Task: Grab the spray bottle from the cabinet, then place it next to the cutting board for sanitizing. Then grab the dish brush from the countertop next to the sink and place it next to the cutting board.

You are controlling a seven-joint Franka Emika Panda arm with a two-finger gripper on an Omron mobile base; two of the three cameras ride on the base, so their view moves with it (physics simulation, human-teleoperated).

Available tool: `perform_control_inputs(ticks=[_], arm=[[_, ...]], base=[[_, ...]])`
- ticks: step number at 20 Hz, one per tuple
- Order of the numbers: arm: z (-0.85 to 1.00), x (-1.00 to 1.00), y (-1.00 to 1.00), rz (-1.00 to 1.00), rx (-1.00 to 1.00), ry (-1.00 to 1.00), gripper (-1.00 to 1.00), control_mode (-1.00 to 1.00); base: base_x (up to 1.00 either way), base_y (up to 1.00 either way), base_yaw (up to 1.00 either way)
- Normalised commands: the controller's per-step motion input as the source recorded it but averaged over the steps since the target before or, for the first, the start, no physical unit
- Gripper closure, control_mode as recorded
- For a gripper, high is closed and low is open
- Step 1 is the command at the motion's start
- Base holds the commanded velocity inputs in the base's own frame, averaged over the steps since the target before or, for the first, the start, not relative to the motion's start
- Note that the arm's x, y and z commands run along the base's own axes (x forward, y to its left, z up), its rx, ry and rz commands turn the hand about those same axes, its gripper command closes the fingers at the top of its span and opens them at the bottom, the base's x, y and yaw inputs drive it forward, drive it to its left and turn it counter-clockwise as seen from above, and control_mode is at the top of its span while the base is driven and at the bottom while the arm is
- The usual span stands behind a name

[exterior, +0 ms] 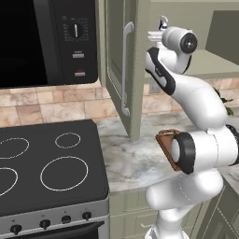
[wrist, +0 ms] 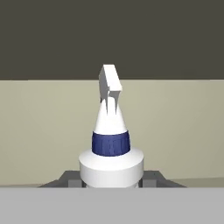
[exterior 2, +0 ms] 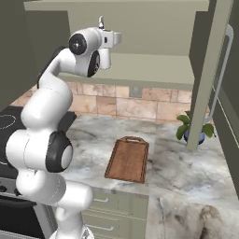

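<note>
The spray bottle (wrist: 111, 144), white with a blue collar and a pale trigger head, stands upright between my two dark fingertips (wrist: 70, 178). My gripper (wrist: 111, 179) is shut on its body, in front of the pale shelf (exterior 2: 149, 70) of the open cabinet (exterior: 119, 65). From the base, the bottle's nozzle (exterior 2: 101, 21) pokes up above the hand (exterior 2: 111, 39); it also rises above the wrist (exterior: 163, 22). The brown cutting board (exterior 2: 128, 158) lies on the marble countertop (exterior 2: 177, 172) below and to the right, partly behind my arm in the left base view (exterior: 164, 145). The dish brush and sink are out of view.
The cabinet's doors stand open, one with a silver bar handle (exterior: 125, 70) left of the hand, the other at the right (exterior 2: 207, 74). A small potted plant (exterior 2: 193, 128) sits by the wall. A black stove (exterior: 46, 168) and a microwave (exterior: 42, 42) are to the left.
</note>
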Motion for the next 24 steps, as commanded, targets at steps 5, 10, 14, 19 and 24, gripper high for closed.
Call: perform_control_inputs(ticks=[5,10,14,19,24], arm=[[0.0,-0.41,0.0,0.0,0.03,-0.09,1.0,-1.0],[-0.01,-0.48,0.0,0.0,0.04,-0.09,1.0,-1.0],[0.05,-0.73,-0.14,0.0,0.02,-0.09,1.0,-1.0],[0.52,-1.0,-0.29,0.0,0.0,-0.05,1.0,-1.0],[0.62,-0.85,-0.22,0.0,-0.04,0.04,1.0,-1.0]], base=[[0.0,0.0,0.0],[0.0,0.0,0.0],[0.0,0.0,0.0],[0.0,0.0,0.0],[0.0,0.0,0.0]])
